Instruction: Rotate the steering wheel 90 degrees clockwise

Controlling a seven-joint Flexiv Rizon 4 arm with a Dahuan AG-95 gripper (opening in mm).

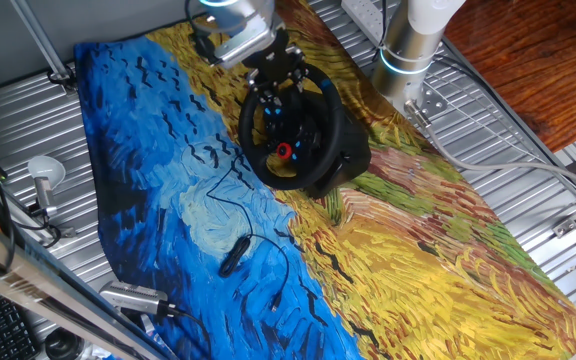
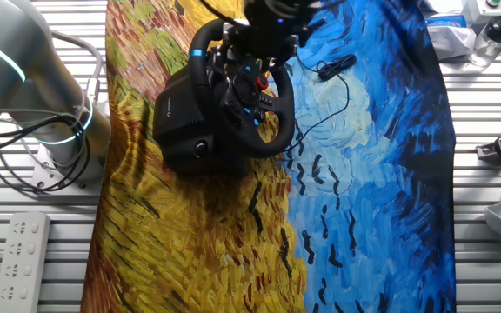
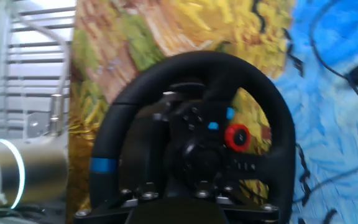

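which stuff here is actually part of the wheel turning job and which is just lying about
Part of the job:
- black round-rimmed gaming steering wheel on its bulky black base
- robot's gripper at the wheel's rim

Just lying about:
- small black cabled device
- white power strip
- painted blue and yellow cloth

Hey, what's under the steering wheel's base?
The steering wheel stands on a painted blue-and-yellow cloth, on its yellow part. Whatever lies beneath the cloth there is covered.
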